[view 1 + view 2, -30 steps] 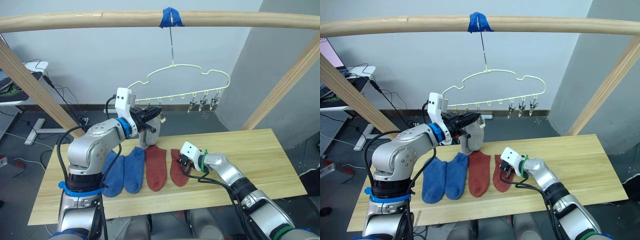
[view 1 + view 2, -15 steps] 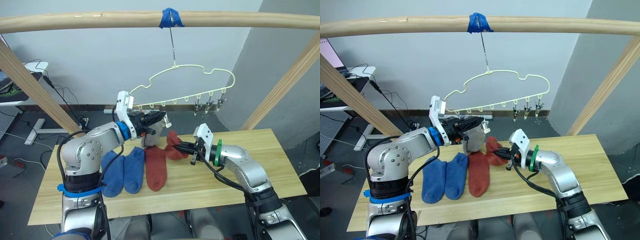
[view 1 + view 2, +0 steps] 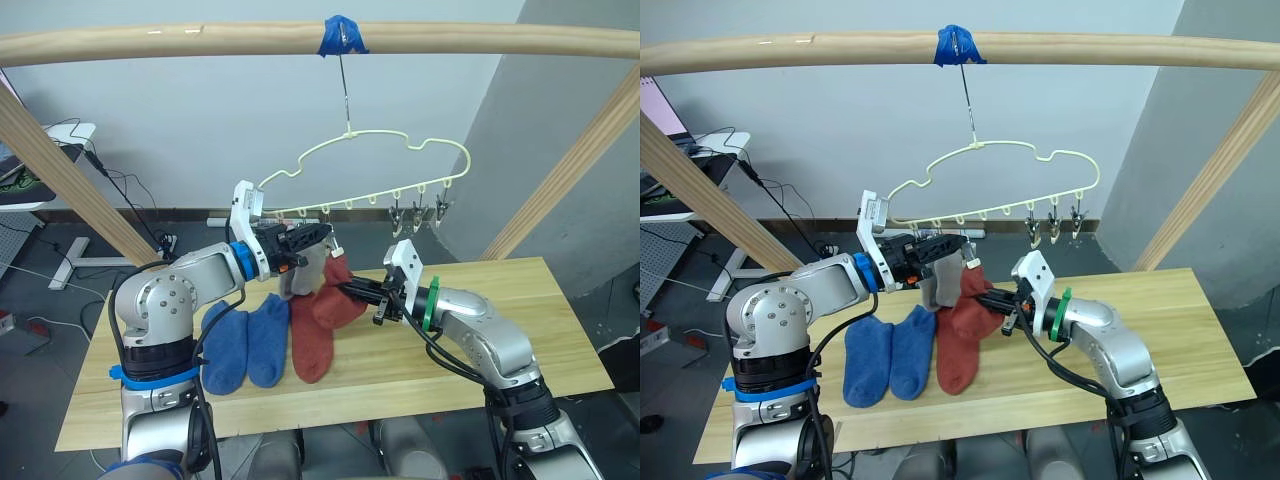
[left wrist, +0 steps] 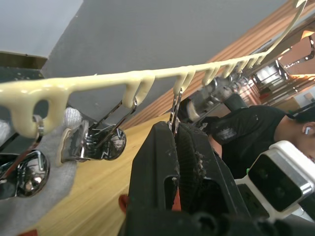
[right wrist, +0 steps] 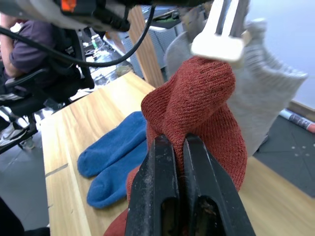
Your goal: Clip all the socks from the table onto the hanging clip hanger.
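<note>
Mid-task at the rail: the right gripper, jaws closed on a red sock, holds it up off the surface just beneath the hanger. The left gripper has its jaws pinched on one metal clip, beside a grey sock already hanging. A second red sock and two blue socks lie on the wood. The step in hand looks like the clipping of this red sock; next, its edge should go up into the clip's mouth before the left jaws let go.
</note>
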